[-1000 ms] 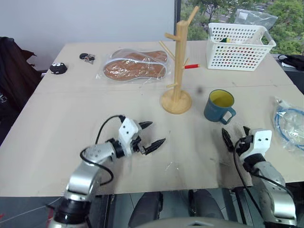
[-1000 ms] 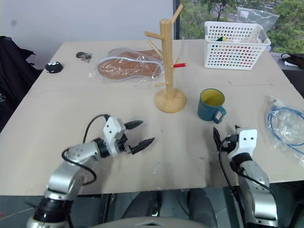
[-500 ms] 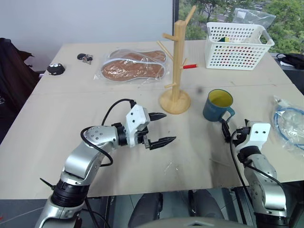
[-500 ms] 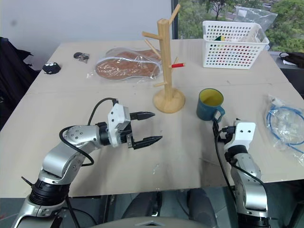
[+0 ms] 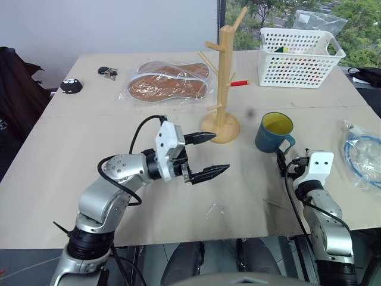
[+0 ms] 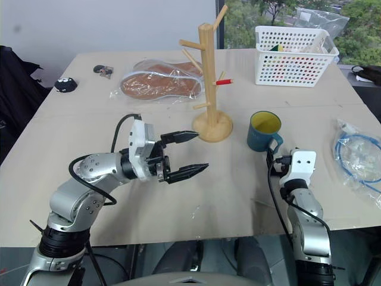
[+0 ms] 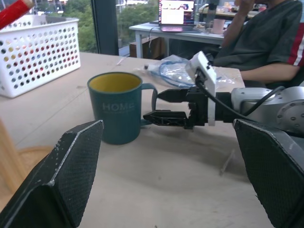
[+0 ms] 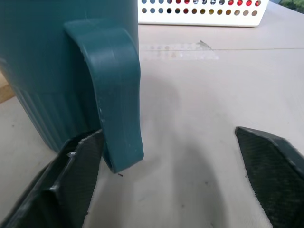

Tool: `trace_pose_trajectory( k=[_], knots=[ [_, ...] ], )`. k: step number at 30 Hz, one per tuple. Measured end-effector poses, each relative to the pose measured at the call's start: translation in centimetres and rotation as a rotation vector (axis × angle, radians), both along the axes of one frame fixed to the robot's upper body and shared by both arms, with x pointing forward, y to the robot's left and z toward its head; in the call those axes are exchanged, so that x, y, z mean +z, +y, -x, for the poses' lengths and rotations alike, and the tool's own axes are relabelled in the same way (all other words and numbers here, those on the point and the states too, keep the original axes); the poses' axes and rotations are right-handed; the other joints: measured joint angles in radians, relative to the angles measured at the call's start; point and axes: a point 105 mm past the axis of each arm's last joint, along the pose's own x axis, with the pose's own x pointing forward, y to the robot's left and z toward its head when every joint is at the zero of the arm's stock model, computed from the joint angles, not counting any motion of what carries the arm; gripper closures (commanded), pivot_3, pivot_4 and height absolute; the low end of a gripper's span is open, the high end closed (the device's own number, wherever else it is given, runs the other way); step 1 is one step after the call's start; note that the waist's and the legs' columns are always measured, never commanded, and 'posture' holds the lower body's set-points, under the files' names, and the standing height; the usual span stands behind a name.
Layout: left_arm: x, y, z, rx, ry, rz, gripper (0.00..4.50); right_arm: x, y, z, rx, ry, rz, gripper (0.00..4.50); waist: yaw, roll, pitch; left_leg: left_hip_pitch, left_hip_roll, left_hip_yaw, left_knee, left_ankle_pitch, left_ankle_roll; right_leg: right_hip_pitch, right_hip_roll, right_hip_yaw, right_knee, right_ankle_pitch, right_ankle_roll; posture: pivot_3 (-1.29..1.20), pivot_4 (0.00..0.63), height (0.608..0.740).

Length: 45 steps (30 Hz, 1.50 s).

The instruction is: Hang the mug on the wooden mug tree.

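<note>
Two grippers work over the beige counter (image 5: 71,173): the left gripper (image 5: 211,155), jaws spread and empty, and the right gripper (image 7: 159,105), jaws apart astride the handle of one teal-blue ceramic mug with yellow inside (image 5: 274,132). Just beyond stands one tall light-wood mug tree (image 5: 221,83), then one white perforated basket (image 5: 300,56). Windows show trees behind.
</note>
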Motion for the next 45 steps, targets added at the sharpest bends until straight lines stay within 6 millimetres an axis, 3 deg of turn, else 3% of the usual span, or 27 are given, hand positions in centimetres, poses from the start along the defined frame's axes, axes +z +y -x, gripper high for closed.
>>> trace_pose_trajectory(
  k=[6, 7, 15, 18, 21, 23, 32, 37, 45],
  knots=[
    [-0.1, 0.1, -0.2, 0.018, 0.016, -0.001, 0.00, -0.2, 0.2, -0.6, 0.011, -0.004, -0.001, 4.31, 0.000, 0.000, 0.000, 0.000, 0.000, 0.000, 0.000, 0.000, 0.000, 0.000, 0.000, 0.000, 0.000, 0.000, 0.000, 0.00, 0.150, 0.740],
    [-0.2, 0.1, -0.2, 0.019, 0.018, -0.003, 0.00, -0.2, 0.1, -0.7, 0.012, -0.004, 0.001, 4.42, 0.000, 0.000, 0.000, 0.000, 0.000, 0.000, 0.000, 0.000, 0.000, 0.000, 0.000, 0.000, 0.000, 0.000, 0.000, 0.00, 0.150, 0.740],
    [-0.1, 0.1, -0.5, 0.048, 0.020, 0.015, 0.00, 0.1, 0.1, -1.3, 0.094, -0.002, 0.045, 4.42, 0.000, 0.000, 0.000, 0.000, 0.000, 0.000, 0.000, 0.000, 0.000, 0.000, 0.000, 0.000, 0.000, 0.000, 0.000, 0.00, 0.150, 0.740],
    [0.3, -0.5, -0.3, 0.082, 0.032, 0.119, 0.00, 1.8, -0.1, -2.2, 0.227, -0.024, 0.153, 4.42, -0.001, 0.001, 0.001, 0.000, -0.001, 0.002, 0.001, 0.000, 0.000, 0.000, 0.000, 0.002, 0.000, 0.000, 0.000, 0.00, 0.150, 0.740],
    [1.8, -0.7, -0.7, 0.172, -0.006, 0.289, 0.00, 5.8, -0.5, -4.1, 0.414, -0.069, 0.339, 4.42, -0.002, 0.001, 0.002, 0.000, -0.001, 0.004, 0.002, 0.000, 0.001, 0.000, 0.000, 0.003, -0.001, 0.000, 0.000, 0.00, 0.150, 0.740],
    [2.7, -0.2, -0.9, 0.253, -0.044, 0.389, 0.00, 10.3, 0.2, -5.4, 0.572, -0.140, 0.482, 4.42, -0.005, 0.001, 0.002, 0.001, -0.001, 0.004, 0.002, -0.001, 0.002, 0.001, 0.001, 0.003, -0.001, 0.000, 0.000, 0.00, 0.150, 0.740],
    [1.6, 1.3, -0.2, 0.381, -0.088, 0.453, 0.00, 18.5, 5.0, -7.6, 1.024, -0.229, 0.781, 4.42, 0.003, -0.001, 0.003, -0.003, 0.000, 0.003, 0.001, 0.000, 0.001, -0.001, -0.001, 0.002, -0.003, 0.000, 0.000, 0.00, 0.150, 0.740],
    [1.6, 1.4, 0.0, 0.419, -0.121, 0.472, 0.00, 19.2, 6.7, -8.4, 1.139, -0.211, 0.868, 4.42, 0.005, -0.001, 0.003, -0.006, 0.000, 0.002, 0.001, 0.000, 0.001, -0.004, -0.002, 0.002, -0.003, 0.000, 0.000, 0.00, 0.150, 0.740],
    [1.8, 1.9, 0.3, 0.464, -0.158, 0.512, 0.00, 18.7, 7.6, -9.3, 1.196, -0.175, 0.914, 4.42, 0.002, -0.001, 0.003, -0.006, 0.000, 0.002, 0.000, 0.000, 0.001, -0.006, -0.002, 0.002, -0.002, 0.000, 0.000, 0.00, 0.150, 0.740]
  ],
)
